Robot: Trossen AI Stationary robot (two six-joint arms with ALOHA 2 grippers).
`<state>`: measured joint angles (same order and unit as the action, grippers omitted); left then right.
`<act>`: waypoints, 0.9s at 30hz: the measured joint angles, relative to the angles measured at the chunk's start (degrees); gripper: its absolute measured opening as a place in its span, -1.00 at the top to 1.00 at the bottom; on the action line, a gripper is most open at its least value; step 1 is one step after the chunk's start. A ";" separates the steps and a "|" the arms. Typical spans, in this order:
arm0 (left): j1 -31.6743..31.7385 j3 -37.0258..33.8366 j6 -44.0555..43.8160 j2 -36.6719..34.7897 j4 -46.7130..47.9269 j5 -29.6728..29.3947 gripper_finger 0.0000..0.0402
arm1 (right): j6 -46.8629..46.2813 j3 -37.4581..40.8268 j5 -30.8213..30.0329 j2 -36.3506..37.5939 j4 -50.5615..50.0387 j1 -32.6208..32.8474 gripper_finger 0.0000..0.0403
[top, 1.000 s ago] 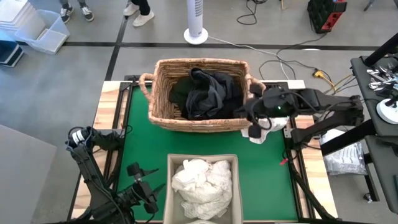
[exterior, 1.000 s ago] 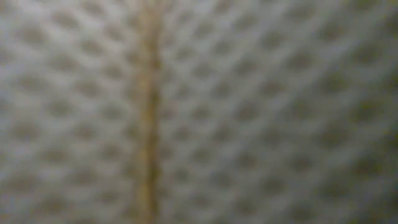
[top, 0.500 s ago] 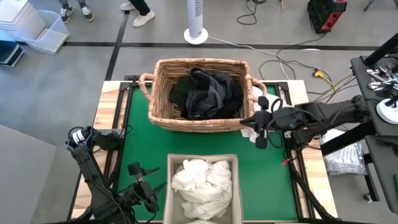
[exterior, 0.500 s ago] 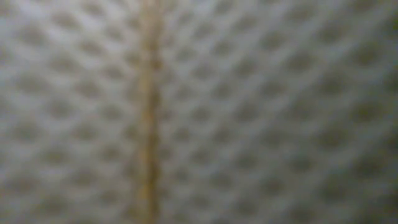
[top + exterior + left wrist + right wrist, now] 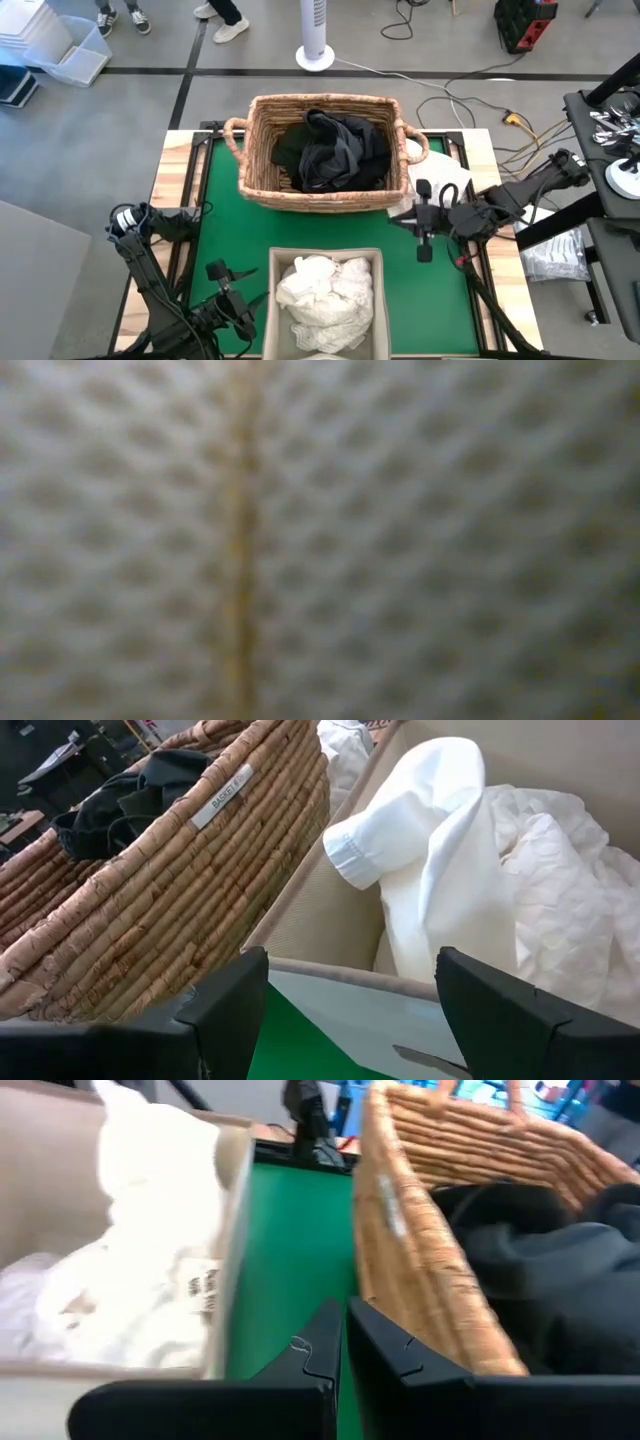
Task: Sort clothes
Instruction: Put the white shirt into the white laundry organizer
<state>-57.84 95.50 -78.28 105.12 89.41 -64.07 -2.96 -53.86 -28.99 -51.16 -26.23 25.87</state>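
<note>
High view: crumpled white clothes (image 5: 325,290), no clear axis

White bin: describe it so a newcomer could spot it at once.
On the green mat, find the big wicker basket at the far side; the bin sits just nearer than it, at the near edge. It is a straight-walled beige fabric box holding crumpled white clothes, whereas the basket is woven and holds dark clothes.
</note>
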 joint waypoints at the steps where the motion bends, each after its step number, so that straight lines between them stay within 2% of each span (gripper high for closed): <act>1: 0.02 0.00 -0.06 0.00 -0.02 0.00 -0.32 | 0.13 0.47 -0.10 0.00 0.52 0.76 0.94; 9: 0.44 0.00 -0.61 0.29 -0.30 -0.04 -0.32 | 1.92 0.92 -1.70 -0.06 2.82 4.91 0.94; 27: 0.59 0.00 -0.63 0.72 -0.34 -0.02 -0.32 | 3.92 2.35 -2.60 0.18 0.36 5.78 0.94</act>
<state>-57.25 95.50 -78.91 105.84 89.07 -64.10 0.96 -51.51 -31.59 -50.98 -25.87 31.64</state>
